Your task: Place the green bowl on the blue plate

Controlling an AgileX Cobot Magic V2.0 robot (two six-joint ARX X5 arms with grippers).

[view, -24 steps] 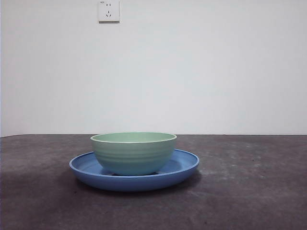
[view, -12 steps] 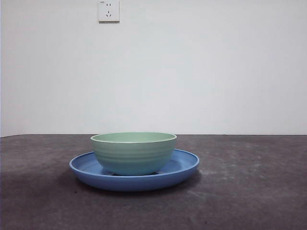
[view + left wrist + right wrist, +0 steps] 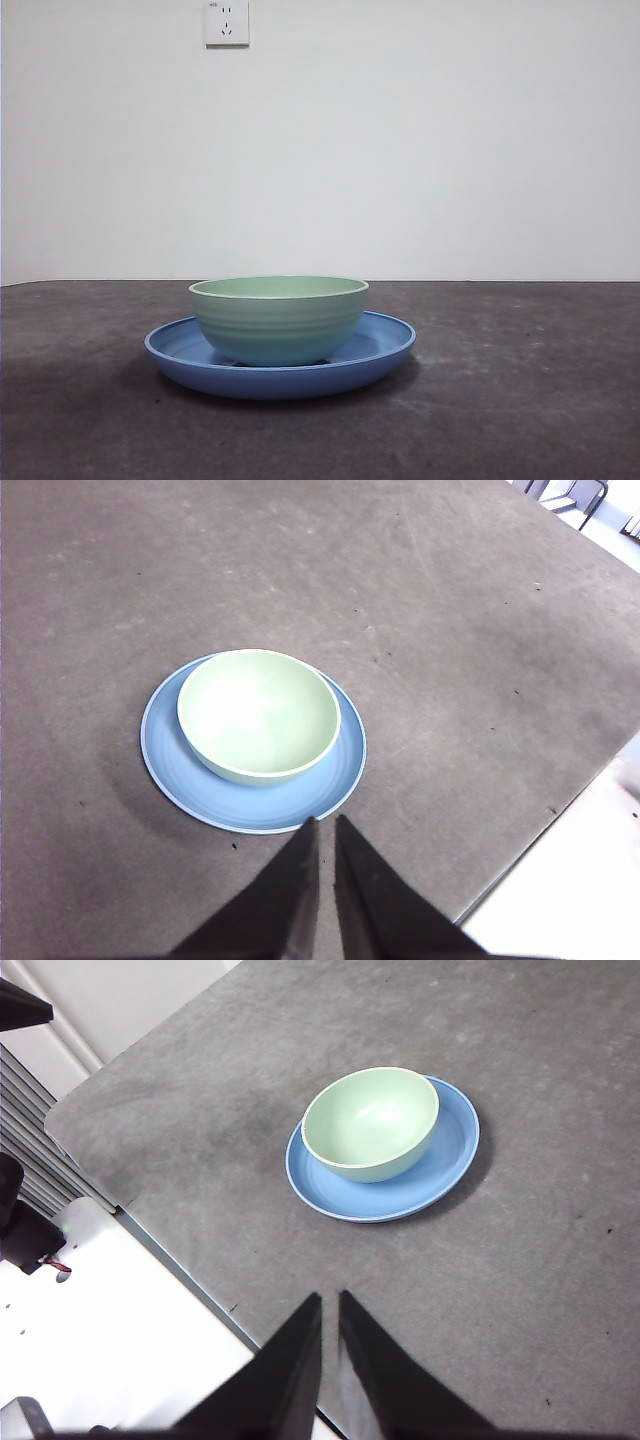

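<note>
Both grippers, left gripper (image 3: 322, 825) and right gripper (image 3: 328, 1300), hang nearly closed and empty, clear of the pale mint-green ridged ceramic bowl (image 3: 278, 318), centre frame, sitting on the glossy blue round plate (image 3: 385, 350); likely rigid, slippery, breakable, best pinched at its rim.

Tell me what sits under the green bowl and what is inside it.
The green bowl stands on the blue plate, off-centre toward one side of the rim. Its inside shows empty in both wrist views. The plate's middle beneath the bowl is covered, so nothing can be told of it.
</note>
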